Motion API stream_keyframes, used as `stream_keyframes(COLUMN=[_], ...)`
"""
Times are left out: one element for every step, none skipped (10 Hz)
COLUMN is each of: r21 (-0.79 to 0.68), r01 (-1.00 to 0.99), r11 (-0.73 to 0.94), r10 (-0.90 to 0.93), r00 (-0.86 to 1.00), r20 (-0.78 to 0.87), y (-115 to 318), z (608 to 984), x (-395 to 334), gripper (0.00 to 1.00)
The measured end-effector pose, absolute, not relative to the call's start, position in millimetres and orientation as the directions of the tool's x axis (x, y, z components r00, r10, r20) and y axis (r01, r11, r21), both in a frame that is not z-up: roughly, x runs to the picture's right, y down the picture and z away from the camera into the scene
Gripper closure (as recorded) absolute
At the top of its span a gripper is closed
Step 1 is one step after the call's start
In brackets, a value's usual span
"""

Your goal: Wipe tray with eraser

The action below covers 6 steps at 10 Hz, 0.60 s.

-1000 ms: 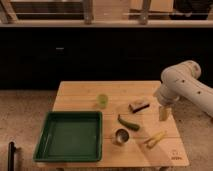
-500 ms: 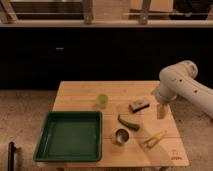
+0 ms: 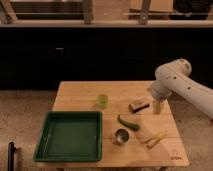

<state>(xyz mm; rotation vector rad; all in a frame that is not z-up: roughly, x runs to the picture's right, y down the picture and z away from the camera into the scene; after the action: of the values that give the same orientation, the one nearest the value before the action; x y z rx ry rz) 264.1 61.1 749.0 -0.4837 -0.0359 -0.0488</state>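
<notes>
1. Jaws most of the way open and holding nothing: we see the two-finger gripper (image 3: 158, 107) on the white arm hanging fingers-down over the light wooden table (image 3: 80, 92), near its right edge.
2. We find the small tan rectangular eraser with a dark face (image 3: 139, 105) lying flat on the table at 2 o'clock from the table's centre. The gripper stands just beside it, at its 3 o'clock, and we judge the two to be apart.
3. The large, shallow, square dark-green plastic tray (image 3: 70, 135) sits at 8 o'clock from the centre, well apart from the eraser, with nothing in it.
4. We judge the step in hand to be the pick-up. We would shift the gripper toward 9 o'clock until it is centred over the block, turn the fingers to span its short side, then lower and close.
5. The grip should leave the felt face free to meet the tray floor.
6. On the carry toward 8 o'clock we would pass above the curved green vegetable, between the pale green plastic cup (image 3: 102, 100) and the small round metal cup (image 3: 121, 136).
7. The yellow corn-like stick (image 3: 155, 139) at 5 o'clock lies off that path.
</notes>
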Motion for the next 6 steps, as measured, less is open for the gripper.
stream_keyframes(r21=[-0.459,-0.454,-0.452,-0.449,-0.446,-0.442], r01=[0.06,0.066,0.069,0.084,0.11,0.117], r11=[0.886,0.888,0.889,0.89,0.888,0.889], r10=[-0.041,-0.044,-0.043,-0.057,-0.08,-0.086], r00=[0.998,0.997,0.997,0.996,0.993,0.992], r20=[0.051,0.06,0.066,0.072,0.085,0.089], y=[59.0,55.6,53.2,50.5,49.5,48.2], z=[752.6,757.3,764.9,769.8,774.9,776.8], x=[263.9,260.6,259.7,260.1,257.1,259.3], gripper=[0.2,0.2,0.2,0.2,0.2,0.2])
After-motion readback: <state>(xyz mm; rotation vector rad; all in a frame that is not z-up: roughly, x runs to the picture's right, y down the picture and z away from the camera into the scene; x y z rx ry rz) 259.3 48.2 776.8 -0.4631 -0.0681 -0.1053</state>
